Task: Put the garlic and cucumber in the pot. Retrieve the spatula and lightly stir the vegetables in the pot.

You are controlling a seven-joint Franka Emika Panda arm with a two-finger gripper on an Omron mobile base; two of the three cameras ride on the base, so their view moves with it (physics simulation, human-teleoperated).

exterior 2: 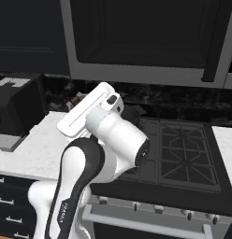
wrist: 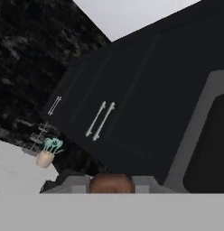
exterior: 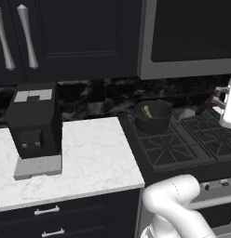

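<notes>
Left base view places the pot (exterior: 153, 122) on the far left burner of the stove (exterior: 182, 144), where it is ready to receive the stirring tool. The cucumber (exterior: 147, 111) lies inside it as a pale green strip against the dark interior; whether the garlic is in there too cannot be told. In the hand view, the gripper (wrist: 109, 188) is closed tight on a rounded reddish-brown end, judged to be the handle of the spatula (wrist: 111, 182). The blade can be seen in the left base view as a grey shape just right of the pot. The hand camera points up at the dark upper cabinets (wrist: 109, 103), so the hand is judged to be tilted up, with the tool lifted clear of the stove grates for carrying towards the pot. The white marble counter (exterior: 94, 153) lies left of the stove and carries a black boxy appliance (exterior: 34, 122) near its left end. A dark marbled backsplash (exterior: 98, 97) runs behind both. A microwave (exterior 2: 141, 42) hangs above the stove.
</notes>
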